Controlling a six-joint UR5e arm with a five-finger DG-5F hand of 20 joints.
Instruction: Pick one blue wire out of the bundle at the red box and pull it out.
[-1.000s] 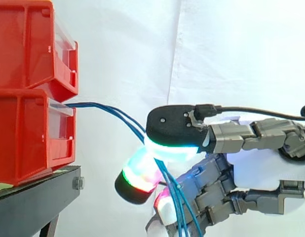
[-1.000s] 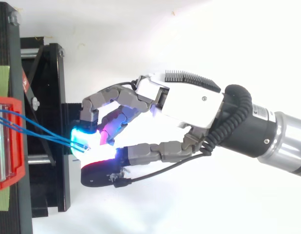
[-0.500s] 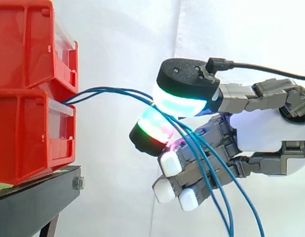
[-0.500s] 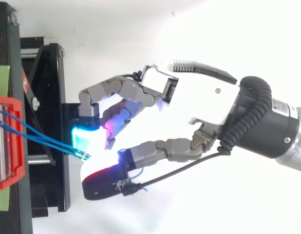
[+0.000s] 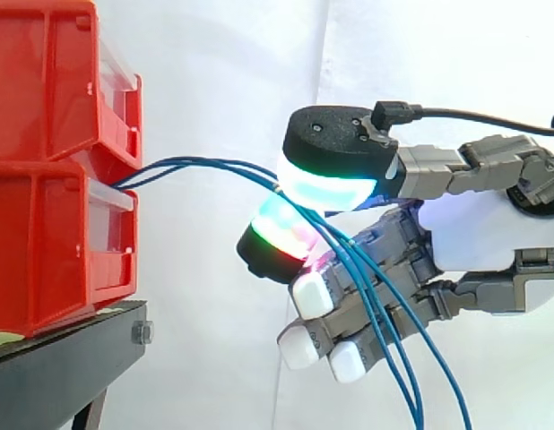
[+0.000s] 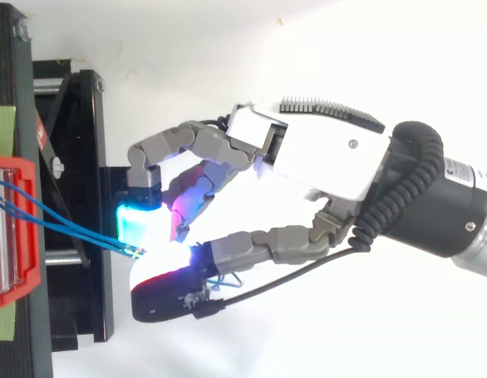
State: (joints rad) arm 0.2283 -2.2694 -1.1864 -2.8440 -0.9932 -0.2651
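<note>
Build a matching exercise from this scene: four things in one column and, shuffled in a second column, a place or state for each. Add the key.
Things
1. wires
2. bins
3. stand
4. hand

Places or states
A. black, under the bins
B. red, stacked one on the other
C. blue, running from the bins to the glowing pads
D. fingers curled, pads pinching the wires

Pairs: 1-C, 2-B, 3-A, 4-D

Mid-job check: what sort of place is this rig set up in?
Most likely a lab test rig: a white curtain backdrop, stacked red bins on a black stand, blue wires trailing out.
</note>
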